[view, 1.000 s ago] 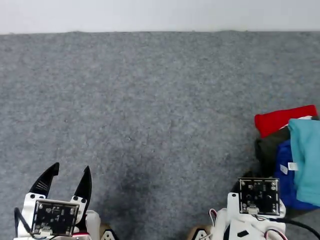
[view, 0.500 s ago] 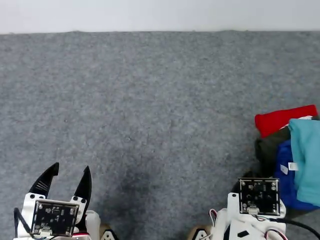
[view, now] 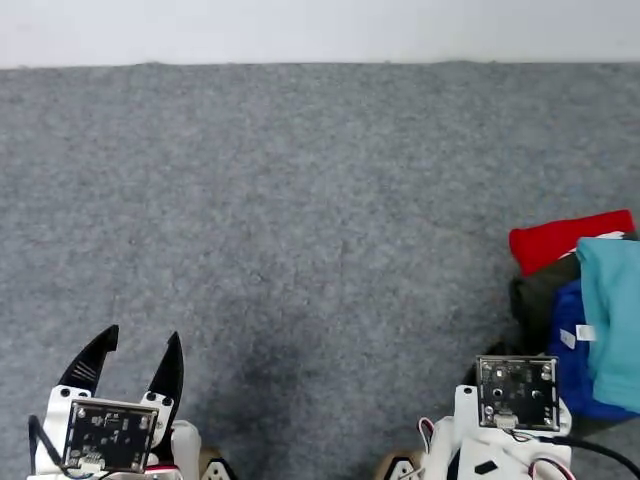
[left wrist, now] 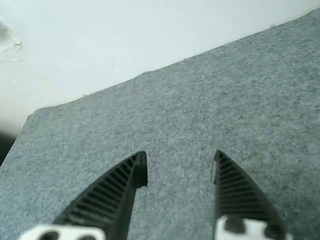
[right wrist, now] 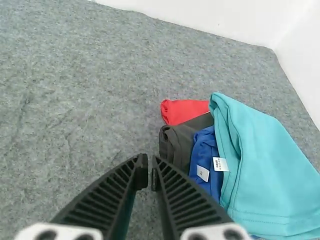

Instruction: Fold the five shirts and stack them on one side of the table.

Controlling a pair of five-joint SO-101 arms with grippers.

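the shirts sit in one loose pile at the right edge of the table, just ahead of the right gripper (right wrist: 149, 172) and off to the outer side of its jaws. a teal shirt (right wrist: 260, 160) lies on top, draped over the outer part of the pile, its hem stitching nearest the jaws. a blue shirt (right wrist: 205, 155) with a small white tag shows from under the teal one on the side towards the jaws. a dark grey shirt (right wrist: 177, 140) is beneath the blue one, and its folded edge is the part of the pile closest to the jaw tips. a red shirt (right wrist: 182, 110) pokes out at the far end, beyond the dark one and farthest from the jaws. the four look bunched and overlapping rather than squared up.

the right gripper's jaws are clenched with only a sliver between the tips, gripping nothing and held above bare table near the dark shirt's edge.

the left gripper (left wrist: 180, 160) is well apart from the pile, at the near left of the table. its jaws are released, spread wide with nothing between them but grey surface.

the table (view: 320, 200) is covered in grey felt-like fabric, and beyond both sets of jaws it ends at a white wall (view: 320, 30).
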